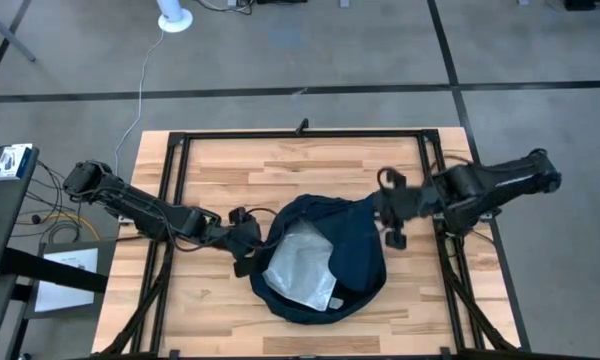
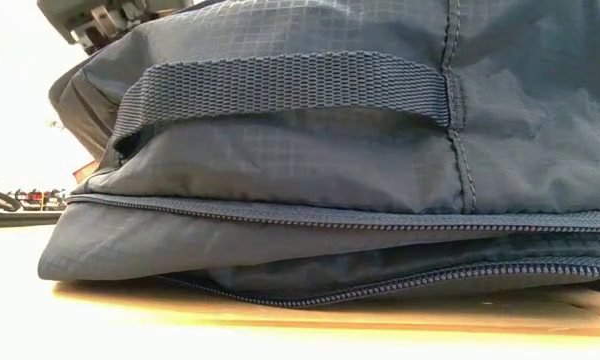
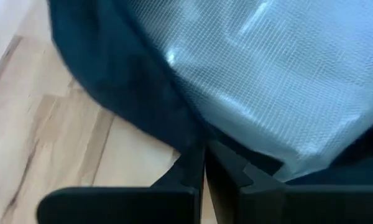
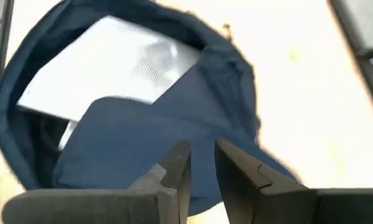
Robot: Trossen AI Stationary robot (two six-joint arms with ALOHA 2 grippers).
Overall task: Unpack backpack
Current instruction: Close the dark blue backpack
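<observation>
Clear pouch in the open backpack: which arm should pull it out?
Probably left. Its end effector sits shut at the backpack rim right beside the pouch; the right end effector is over fabric, farther away.

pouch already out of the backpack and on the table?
No. In the high view the clear pouch lies inside the open backpack, with dark fabric all around it.

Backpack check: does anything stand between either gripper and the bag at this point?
Nothing visible does. The left gripper is at the backpack's edge, fingers closed on its fabric beside the clear pouch lying in the opening. The right gripper is at the opposite edge, fingers narrowly parted, with bag fabric and the pouch ahead.
</observation>
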